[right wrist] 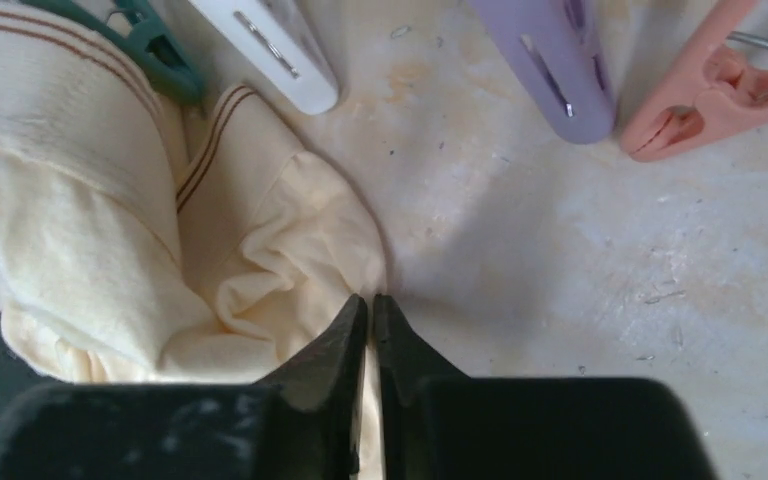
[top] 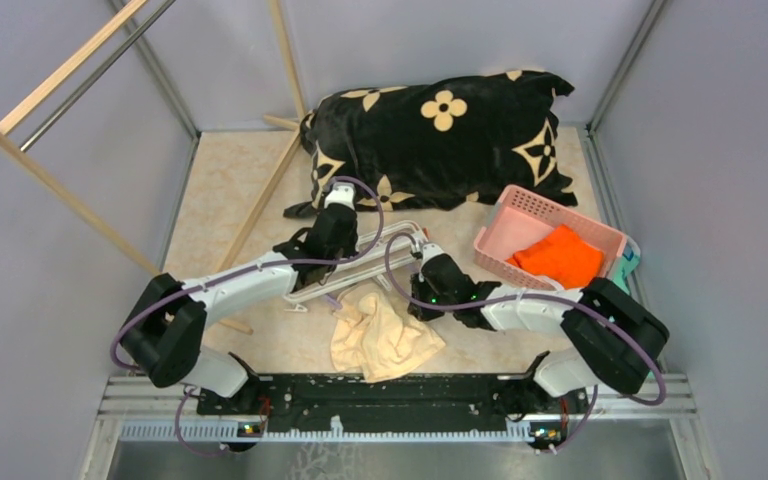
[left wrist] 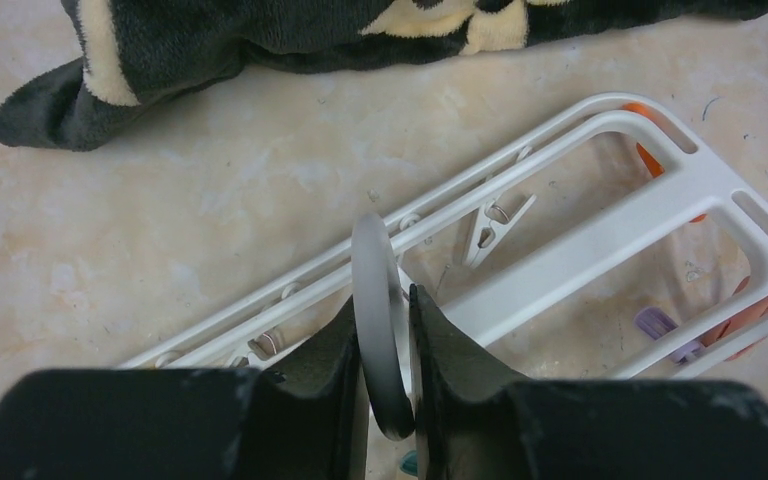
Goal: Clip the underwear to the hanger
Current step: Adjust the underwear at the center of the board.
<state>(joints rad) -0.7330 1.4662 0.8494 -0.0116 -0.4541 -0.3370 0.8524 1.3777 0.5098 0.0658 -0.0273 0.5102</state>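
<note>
Underwear of pale cream fabric lies crumpled on the beige desk, near the front edge and between the two arms. Its far edge reaches the near side of the hanger. The hanger is a white plastic frame lying flat on the desk at a slant, just in front of a black blanket with cream flowers.

The left fingers are clenched on the hanger's curved hook. In the left wrist view the hook stands upright between the two black tips, and the white frame runs away to the upper right. A white clip hangs inside the frame.

The right fingers are low over the desk, beside the right end of the hanger. In the right wrist view they are pinched almost together on a thin fold at the edge of the underwear. A sliver of cream cloth shows between them. The rest of the garment bunches to the left, with a brown-striped waistband along its top.

Four clips lie beyond it on the desk: a teal clip touching the waistband, a second white clip, a purple clip and a pink clip.

To the right, a pink perforated basket holds an orange cloth. A wooden rack stands at the far left.
</note>
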